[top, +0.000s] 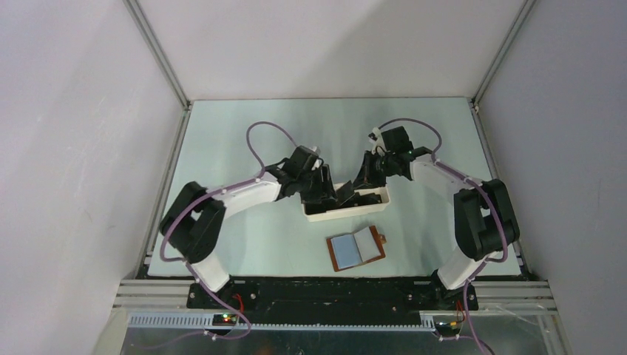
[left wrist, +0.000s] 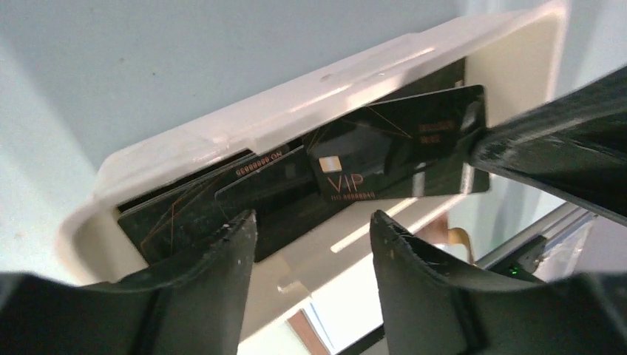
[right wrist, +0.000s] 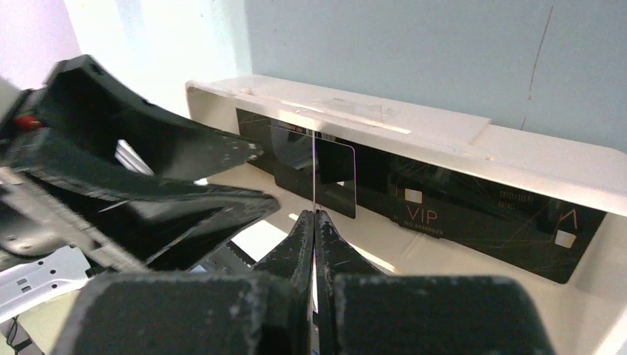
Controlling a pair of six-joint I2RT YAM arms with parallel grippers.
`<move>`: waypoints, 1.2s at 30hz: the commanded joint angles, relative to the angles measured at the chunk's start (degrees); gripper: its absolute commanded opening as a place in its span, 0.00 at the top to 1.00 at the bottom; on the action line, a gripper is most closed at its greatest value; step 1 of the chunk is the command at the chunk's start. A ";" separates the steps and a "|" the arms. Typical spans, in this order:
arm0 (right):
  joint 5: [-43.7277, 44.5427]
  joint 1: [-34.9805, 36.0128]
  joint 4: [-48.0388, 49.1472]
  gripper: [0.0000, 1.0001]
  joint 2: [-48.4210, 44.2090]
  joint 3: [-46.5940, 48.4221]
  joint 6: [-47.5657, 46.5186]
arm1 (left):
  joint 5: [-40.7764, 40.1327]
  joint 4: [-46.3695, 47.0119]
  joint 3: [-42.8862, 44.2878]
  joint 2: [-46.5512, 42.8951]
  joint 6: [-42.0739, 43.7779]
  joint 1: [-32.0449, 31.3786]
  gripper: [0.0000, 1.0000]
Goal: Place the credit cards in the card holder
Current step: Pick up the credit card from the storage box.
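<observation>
1. The right gripper (right wrist: 316, 218), fingers pressed together, pinches one end of a black credit card (left wrist: 392, 148). The card is tilted up from the white tray (left wrist: 296, 111), its long axis along the tray.
2. The left gripper (left wrist: 314, 225) stands partly open over the remaining cards (left wrist: 185, 214), holding nothing.
3. The card holder (top: 356, 248) lies open just base-side of the tray, slightly nearer the right gripper.
</observation>
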 commanded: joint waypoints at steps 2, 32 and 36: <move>-1.08 -1.06 -1.32 1.00 -5.16 0.31 -2.63 | -4.74 -0.21 0.25 -12.26 2.98 0.57 0.30; -32.86 3.38 -8.12 1.00 -17.21 1.23 -17.15 | 44.92 -0.14 -2.64 -19.27 21.76 2.93 0.42; -33.17 3.18 -7.74 1.00 -17.41 1.25 -16.84 | 45.96 -0.21 -2.86 -18.67 21.12 2.46 0.66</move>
